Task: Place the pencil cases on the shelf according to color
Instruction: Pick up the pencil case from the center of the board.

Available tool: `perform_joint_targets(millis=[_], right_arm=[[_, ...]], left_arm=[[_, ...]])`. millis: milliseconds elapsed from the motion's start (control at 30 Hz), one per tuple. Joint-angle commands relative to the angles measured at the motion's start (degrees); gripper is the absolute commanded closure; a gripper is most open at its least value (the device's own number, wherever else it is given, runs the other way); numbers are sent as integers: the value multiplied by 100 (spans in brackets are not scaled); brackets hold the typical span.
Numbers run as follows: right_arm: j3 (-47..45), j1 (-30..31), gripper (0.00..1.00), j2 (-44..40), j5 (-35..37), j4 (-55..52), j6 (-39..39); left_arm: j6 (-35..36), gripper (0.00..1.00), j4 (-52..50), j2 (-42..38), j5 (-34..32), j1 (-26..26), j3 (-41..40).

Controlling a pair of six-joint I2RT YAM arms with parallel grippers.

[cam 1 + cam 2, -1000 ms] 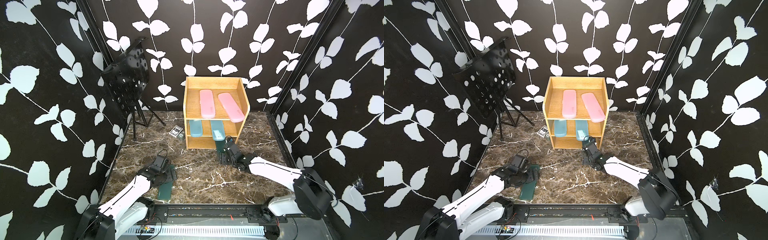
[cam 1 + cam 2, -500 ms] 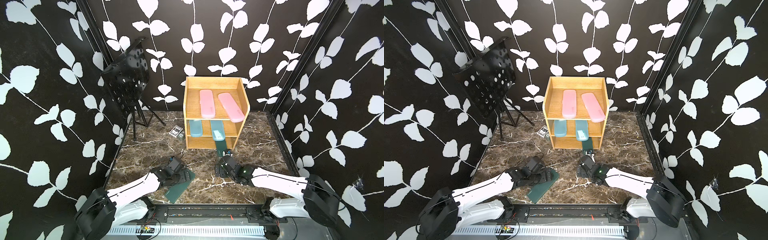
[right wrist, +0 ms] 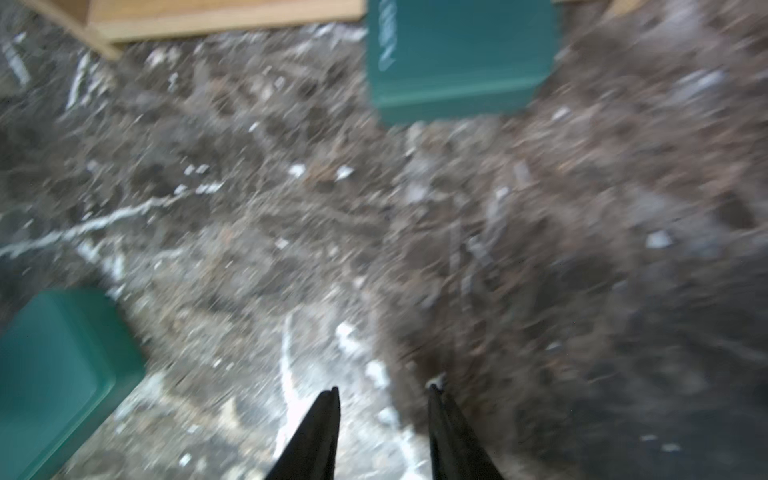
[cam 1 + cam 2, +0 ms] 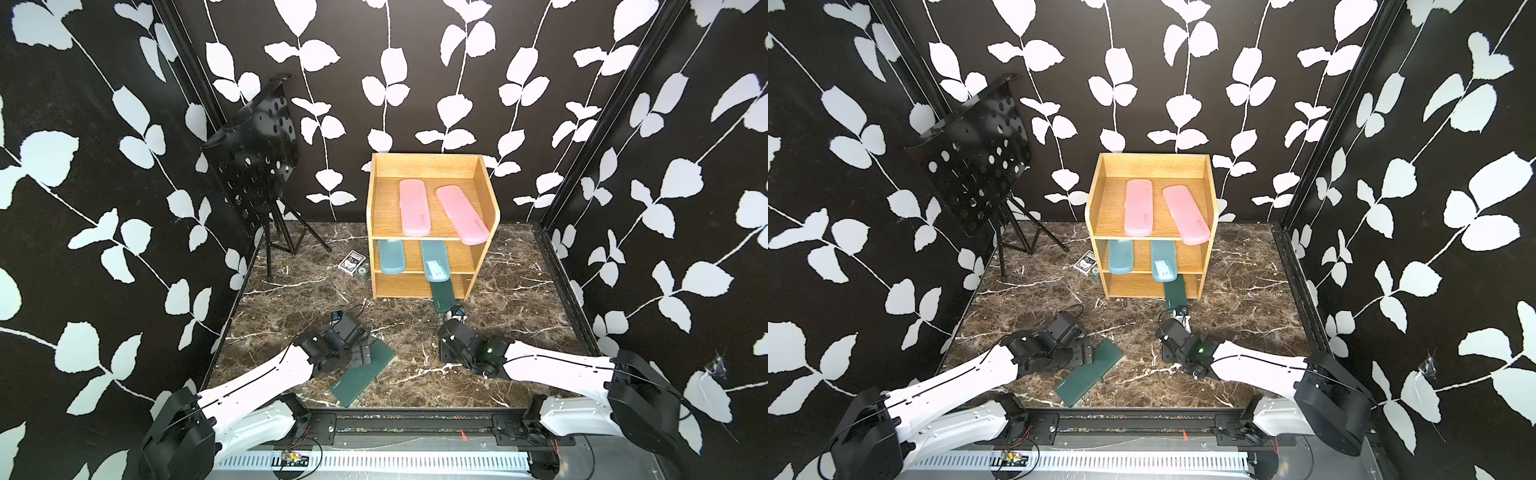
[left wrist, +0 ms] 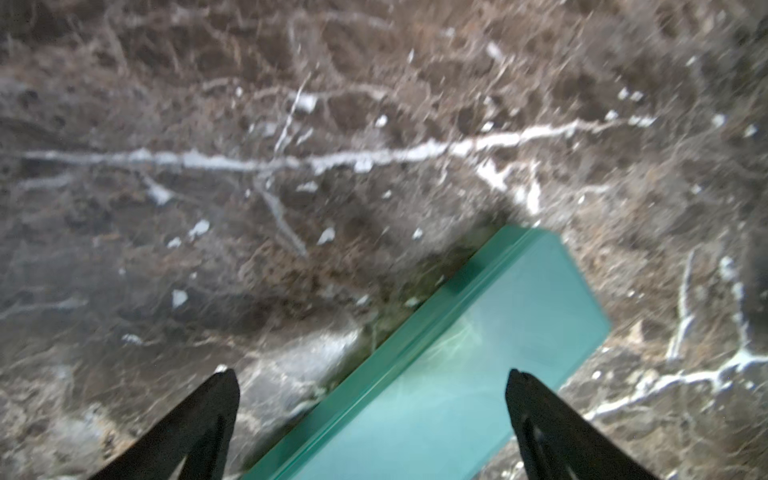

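The light-wood shelf (image 4: 432,166) stands at the back. Two pink pencil cases (image 4: 413,205) (image 4: 461,214) lie on its top tier. Two blue ones (image 4: 390,255) (image 4: 434,262) lie on the middle tier. A dark green case (image 4: 442,293) (image 3: 457,54) sticks out of the bottom tier onto the floor. The other green case (image 4: 361,378) (image 5: 478,353) lies diagonally on the marble floor. My left gripper (image 4: 365,353) (image 5: 368,372) hovers open over its far end. My right gripper (image 4: 446,322) (image 3: 382,388) is a short way in front of the shelved green case, jaws narrowly apart and empty.
A black perforated music stand (image 4: 253,166) on a tripod fills the back left corner. A small playing-card box (image 4: 352,262) lies left of the shelf. Patterned walls close three sides, and a black rail (image 4: 415,419) runs along the front edge.
My right gripper has let go of the green case at the bottom tier, backed away toward the front and narrowed its jaws. My left arm has swung the floor case diagonal, toward the middle.
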Motion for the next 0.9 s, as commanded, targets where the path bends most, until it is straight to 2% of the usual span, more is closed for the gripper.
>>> perform_joint_targets(millis=[0,100,233,400,533,733,867], right_arm=[[-108,363,63,346,-379,814,632],[139,654,63,860,-584,1266,877],[769,754,63,1715,-979,1531,997],[1857,599,62,2610,-1247,1183,915],[2477,244,62,3119,-1688,1224,834],[3098,-44,62,3235,-1828,949,368],[3099,-44,62,2896,-1553,292,35]], left_arm=[[98,1,-366,-215,328,-12,-303],[50,1,-119,-369,499,-12,-506],[17,1,216,-398,777,-13,-682],[-116,1,439,-261,1236,-21,-607],[-318,1,892,-159,1422,-25,-691],[-526,1,1331,-21,1396,-50,-674],[-677,1,1727,161,1393,-90,-604]])
